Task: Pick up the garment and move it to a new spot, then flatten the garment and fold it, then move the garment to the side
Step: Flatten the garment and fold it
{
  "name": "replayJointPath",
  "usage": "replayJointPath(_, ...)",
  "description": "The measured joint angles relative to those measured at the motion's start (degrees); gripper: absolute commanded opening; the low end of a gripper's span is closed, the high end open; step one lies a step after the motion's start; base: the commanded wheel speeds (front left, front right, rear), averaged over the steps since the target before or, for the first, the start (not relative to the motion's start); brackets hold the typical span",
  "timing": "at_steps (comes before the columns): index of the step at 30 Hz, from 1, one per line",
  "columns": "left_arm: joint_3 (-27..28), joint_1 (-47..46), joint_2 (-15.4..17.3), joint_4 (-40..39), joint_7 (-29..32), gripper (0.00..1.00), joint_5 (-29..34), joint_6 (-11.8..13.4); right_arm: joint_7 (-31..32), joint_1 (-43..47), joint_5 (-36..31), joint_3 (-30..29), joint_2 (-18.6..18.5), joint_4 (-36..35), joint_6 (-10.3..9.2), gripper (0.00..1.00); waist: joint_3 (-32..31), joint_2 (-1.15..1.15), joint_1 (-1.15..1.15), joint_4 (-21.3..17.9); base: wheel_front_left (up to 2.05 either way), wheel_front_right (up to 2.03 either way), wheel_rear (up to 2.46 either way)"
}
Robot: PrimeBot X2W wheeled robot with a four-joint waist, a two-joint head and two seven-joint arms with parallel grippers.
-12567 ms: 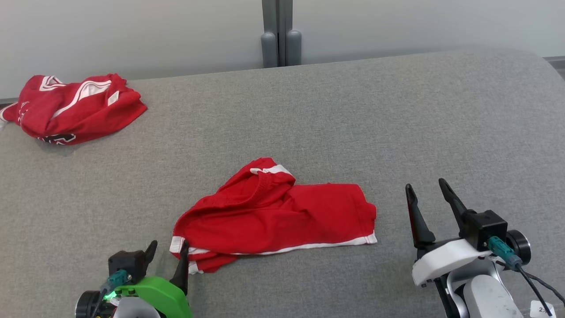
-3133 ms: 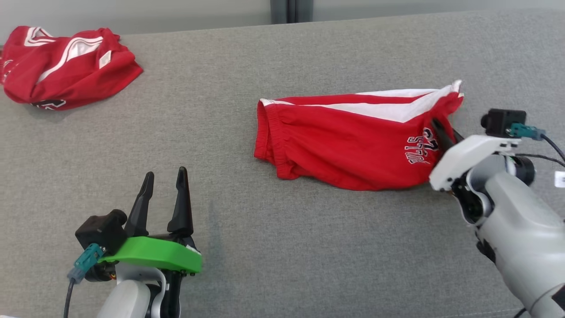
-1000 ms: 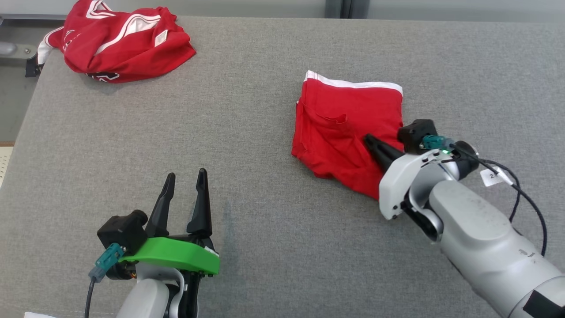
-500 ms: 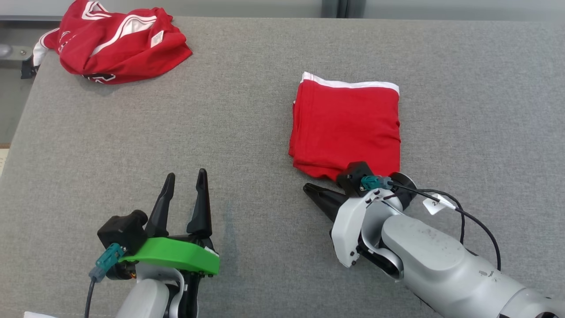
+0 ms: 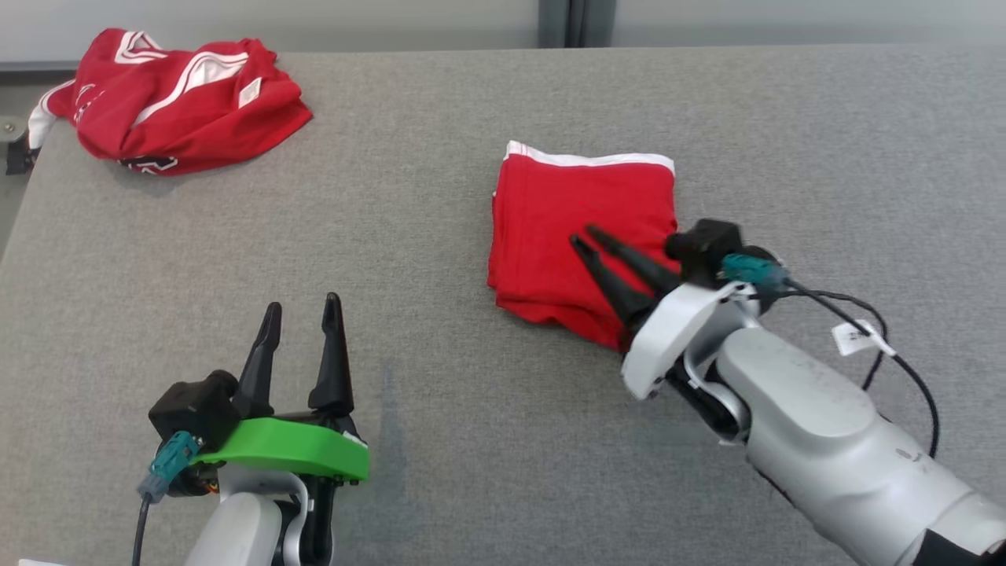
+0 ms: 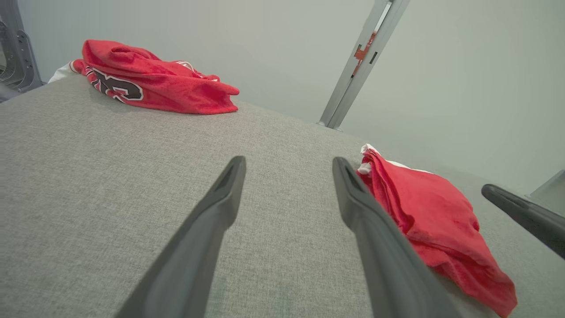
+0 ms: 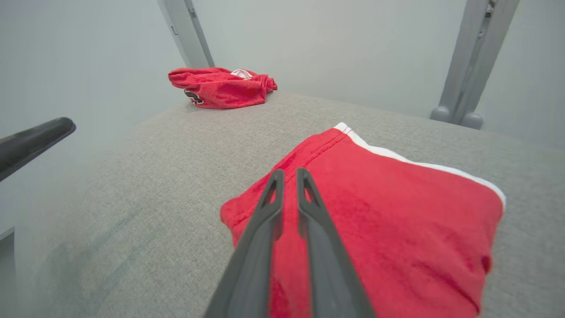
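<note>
The garment is folded into a compact red square with a white band along its far edge, and it lies on the grey padded table just right of centre. Nearest you, at 7 o'clock, the left gripper sits with its fingers spread and empty, probably held clear so it won't snag the fold. From 4 o'clock the right gripper points in with its fingers pressed almost together and nothing between them. Its tips are well above the middle of the square, clear of the cloth. That narrow wedge suits a smoothing pass or a push, likely before you shift the square aside. Far off at 10 o'clock a second red garment lies crumpled, well apart.
</note>
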Motion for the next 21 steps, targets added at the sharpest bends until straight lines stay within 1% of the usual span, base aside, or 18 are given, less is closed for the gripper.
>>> replayJointPath(3,0.47,-0.12,-0.05,-0.03,-0.07,1.0,1.89,0.25,-0.25,2.8,-2.54,-7.16,-0.25,-1.87,0.0,1.0,-0.74,0.0,0.0,-1.04,0.0,0.0,0.0)
replayJointPath(7,1.66,-0.12,-0.54,0.09,-0.09,1.0,3.46,0.46,-0.31,8.2,-8.2,-18.24,0.2,-5.86,0.0,1.0,-1.69,0.0,0.0,-2.57,0.0,0.0,0.0)
replayJointPath(9,2.15,0.07,-0.82,0.31,-0.16,1.0,4.49,0.43,-0.31,12.17,-10.91,-23.68,1.25,-8.05,0.0,1.0,-2.17,0.0,0.0,-3.34,0.0,0.0,0.0)
replayJointPath(10,2.32,0.15,-0.92,0.36,-0.16,1.0,4.78,0.43,-0.31,13.24,-11.81,-25.13,1.6,-8.68,0.0,1.0,-2.31,0.0,0.0,-3.55,0.0,0.0,0.0)
replayJointPath(13,3.63,1.03,-1.48,0.6,-0.16,1.0,6.03,0.0,-0.32,18.55,-16.72,-33.21,3.91,-12.34,0.0,1.0,-3.04,0.0,0.0,-4.61,0.0,0.0,0.0)
replayJointPath(17,4.75,2.57,-1.92,0.66,-0.16,1.0,7.8,-0.02,-0.32,24.26,-20.43,-38.97,7.42,-16.39,0.0,1.0,-3.86,0.0,0.0,-5.66,0.0,0.0,0.0)
replayJointPath(21,5.83,4.58,-2.72,0.65,-0.16,1.0,9.04,-0.44,-0.32,28.35,-23.91,-42.96,9.29,-20.14,0.0,1.0,-4.79,0.0,0.0,-6.39,0.0,0.0,0.0)
